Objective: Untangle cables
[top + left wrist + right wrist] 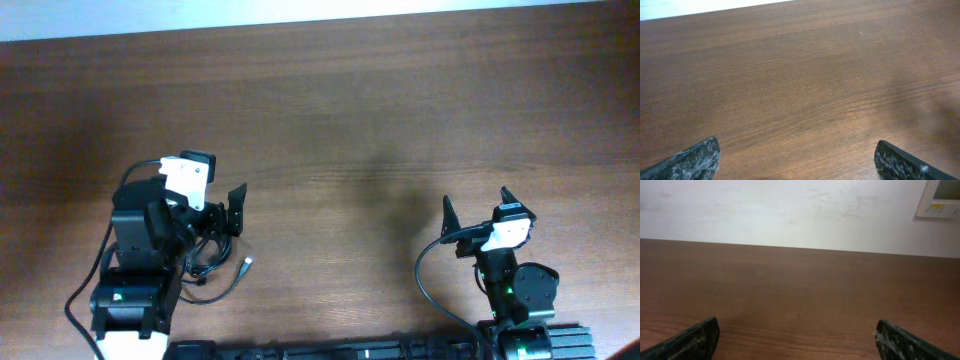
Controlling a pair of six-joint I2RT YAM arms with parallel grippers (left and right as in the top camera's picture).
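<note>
Right now we see the cables (208, 268) lying as a small loose tangle of thin black loops on the brown wooden worktop (340, 120). They lie at its near left part, just beside the left arm (135, 260) and partly tucked under it. One light-tipped plug (247, 264) pokes out of the bundle toward the right. The left hand (228, 208) hangs just beyond that tangle, spread wide with nothing in its gap, and from its wrist camera we see only wood grain running between the dark, speckled fingers (695, 159). We cannot tell from overhead whether it touches any cord. The right hand (478, 207) sits well apart from the cables, over the near right part of the worktop, likewise spread wide and holding nothing. Its wrist view looks level across the wood to a pale wall (790, 210) with a small panel (939, 199) at the upper right.
</note>
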